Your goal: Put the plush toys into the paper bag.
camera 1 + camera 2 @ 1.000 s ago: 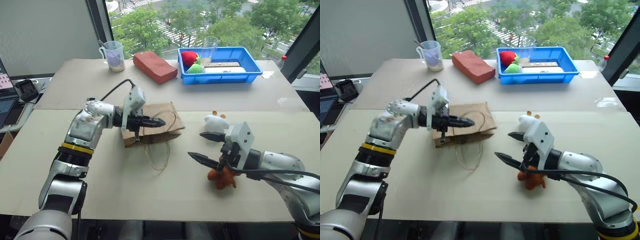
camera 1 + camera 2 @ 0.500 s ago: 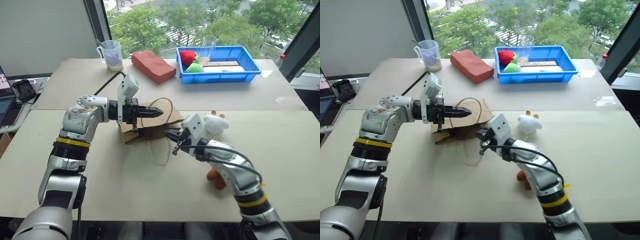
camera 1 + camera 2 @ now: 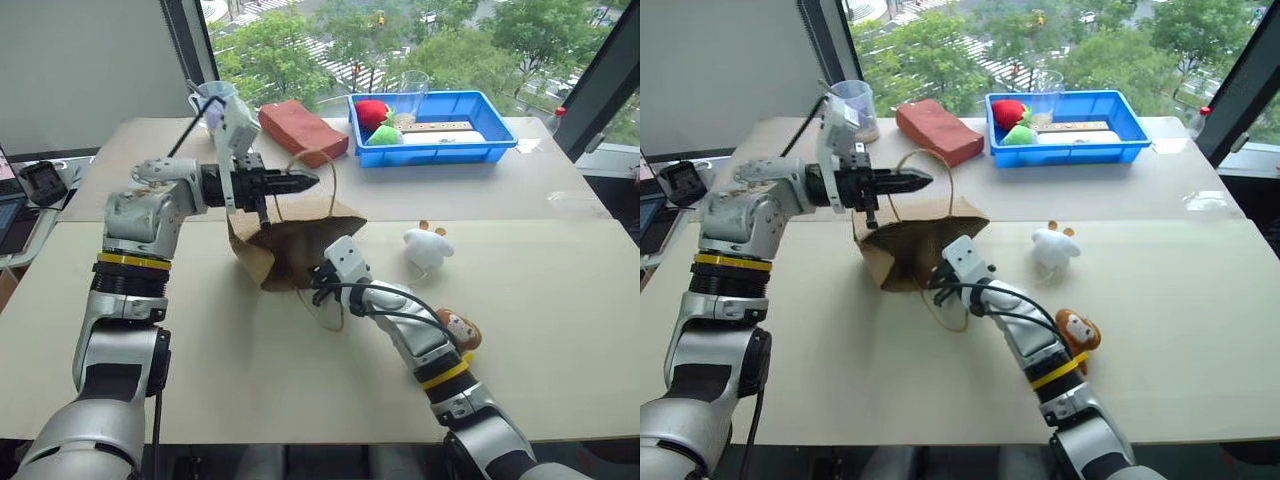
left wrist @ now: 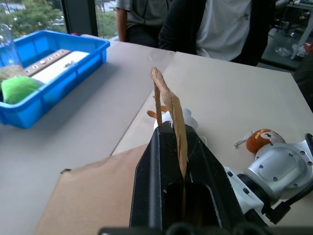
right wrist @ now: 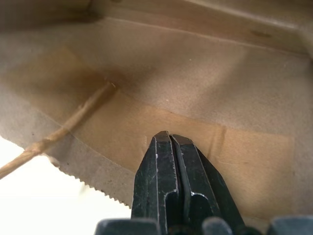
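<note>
The brown paper bag hangs half lifted at mid-table, its mouth facing the near side. My left gripper is shut on the bag's upper twine handle and holds it raised. My right gripper is shut, its tips at the lower lip of the bag's mouth, against the inner paper. I cannot tell whether it pinches the paper. The second handle loop lies on the table beneath it. The white plush toy lies right of the bag. Nearer me, the orange monkey rests beside my right forearm.
At the back right stands a blue tray holding red and green plush fruit. A reddish-brown block and a measuring cup stand behind the bag. People stand beyond the table's right side.
My left gripper has risen with the handle, pulling the bag up off the table. My right gripper swung left from over the monkey to the bag's mouth and went from open to shut.
</note>
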Controlling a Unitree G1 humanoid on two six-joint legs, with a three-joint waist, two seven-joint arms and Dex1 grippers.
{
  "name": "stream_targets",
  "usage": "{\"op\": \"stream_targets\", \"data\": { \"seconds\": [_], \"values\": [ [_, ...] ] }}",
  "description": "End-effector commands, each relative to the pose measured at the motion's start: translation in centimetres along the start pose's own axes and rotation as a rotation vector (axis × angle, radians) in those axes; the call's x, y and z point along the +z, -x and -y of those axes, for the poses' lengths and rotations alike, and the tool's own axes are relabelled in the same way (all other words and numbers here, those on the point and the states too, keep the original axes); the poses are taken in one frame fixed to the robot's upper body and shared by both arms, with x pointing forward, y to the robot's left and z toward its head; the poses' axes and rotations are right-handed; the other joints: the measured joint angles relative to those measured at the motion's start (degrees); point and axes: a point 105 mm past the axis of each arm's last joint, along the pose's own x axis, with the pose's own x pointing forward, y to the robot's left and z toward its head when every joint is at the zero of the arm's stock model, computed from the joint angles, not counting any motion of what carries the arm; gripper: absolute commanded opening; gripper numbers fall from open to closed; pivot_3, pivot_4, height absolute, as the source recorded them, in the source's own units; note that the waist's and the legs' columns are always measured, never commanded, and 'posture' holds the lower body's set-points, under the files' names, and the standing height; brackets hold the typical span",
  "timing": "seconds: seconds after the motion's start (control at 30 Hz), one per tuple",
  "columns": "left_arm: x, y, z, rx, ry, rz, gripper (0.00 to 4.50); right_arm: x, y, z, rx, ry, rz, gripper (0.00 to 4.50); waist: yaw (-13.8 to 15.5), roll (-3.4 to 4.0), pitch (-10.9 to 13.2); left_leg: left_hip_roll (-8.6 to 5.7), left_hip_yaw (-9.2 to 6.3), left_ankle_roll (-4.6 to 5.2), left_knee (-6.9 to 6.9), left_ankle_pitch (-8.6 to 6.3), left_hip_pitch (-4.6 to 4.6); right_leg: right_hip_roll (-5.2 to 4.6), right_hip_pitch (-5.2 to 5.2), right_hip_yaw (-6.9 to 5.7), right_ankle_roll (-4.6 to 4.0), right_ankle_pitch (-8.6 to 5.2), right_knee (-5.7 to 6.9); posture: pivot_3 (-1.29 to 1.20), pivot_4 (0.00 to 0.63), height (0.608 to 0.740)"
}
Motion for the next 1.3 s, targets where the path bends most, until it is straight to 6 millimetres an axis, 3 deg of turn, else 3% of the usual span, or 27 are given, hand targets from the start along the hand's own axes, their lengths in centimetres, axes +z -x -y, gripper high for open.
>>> {"op": "stream_targets", "data": {
  "seconds": [0.03,0.2,0.37,0.5,0.67,0.87,1.03,1.23,1.3],
  "values": [
    [3.9,1.2,-0.9,0.075,-0.112,0.088,0.0,-1.2,0.2,0.6,-0.038,-0.012,-0.05,0.03,0.0,0.0,0.0,0.0,0.0,-0.02,0.0,0.01,0.0,0.0,0.0,0.0,0.0,0.0,0.0,0.0,0.15,0.74],
    [8.6,2.8,-2.0,0.186,-0.21,0.225,0.0,-1.3,0.0,0.8,-0.051,-0.009,-0.061,0.03,-0.1,0.0,0.0,0.0,-0.01,-0.05,0.01,0.03,0.0,0.0,0.01,0.0,0.0,0.0,0.0,0.0,0.15,0.74],
    [10.0,3.6,-2.3,0.236,-0.254,0.264,0.0,-1.4,0.0,0.9,-0.038,0.007,-0.075,0.03,-0.3,0.0,0.0,0.0,-0.01,-0.06,-0.01,0.03,0.03,0.0,0.01,0.0,0.0,0.0,0.02,0.0,0.15,0.74],
    [8.8,3.6,-2.3,0.243,-0.246,0.236,0.0,-1.4,0.1,1.1,-0.031,0.013,-0.078,0.03,-0.4,0.01,0.0,0.0,-0.02,-0.12,-0.01,0.07,0.01,0.0,0.01,0.0,0.01,0.0,0.03,0.0,0.15,0.74],
    [5.3,2.9,-1.4,0.199,-0.237,0.141,0.0,0.1,0.3,1.4,-0.038,0.009,-0.017,0.03,-0.6,0.01,0.0,0.0,-0.04,-0.14,-0.08,0.08,0.03,0.0,0.0,0.0,0.0,0.0,0.1,0.0,0.15,0.74],
    [2.8,2.2,-0.4,0.13,-0.235,0.066,0.0,4.8,1.4,0.9,-0.001,-0.027,0.171,0.03,-0.7,0.01,0.0,0.0,-0.05,-0.17,-0.11,0.1,-0.03,0.0,-0.03,0.0,0.0,0.0,0.07,0.0,0.15,0.74],
    [1.5,1.9,0.3,0.075,-0.203,0.032,0.0,9.1,4.6,-0.3,0.123,0.005,0.318,0.03,-0.9,0.01,0.0,0.0,-0.05,-0.16,-0.19,0.09,-0.02,0.0,-0.07,0.0,0.0,0.0,0.08,0.0,0.15,0.74],
    [0.9,1.7,0.8,0.039,-0.181,0.022,0.0,11.6,8.7,0.1,0.167,-0.003,0.381,1.93,-0.6,0.01,0.0,0.0,-0.06,-0.15,-0.18,0.09,-0.05,-0.01,-0.04,-0.01,0.0,0.0,0.03,0.0,0.15,0.74],
    [0.8,1.8,1.0,0.023,-0.175,0.018,0.0,11.8,11.4,1.2,0.17,-0.022,0.376,2.68,-0.4,0.01,0.0,0.0,-0.06,-0.15,-0.17,0.09,-0.05,-0.01,-0.04,-0.01,0.0,0.0,0.03,0.0,0.15,0.74]
  ]
}}
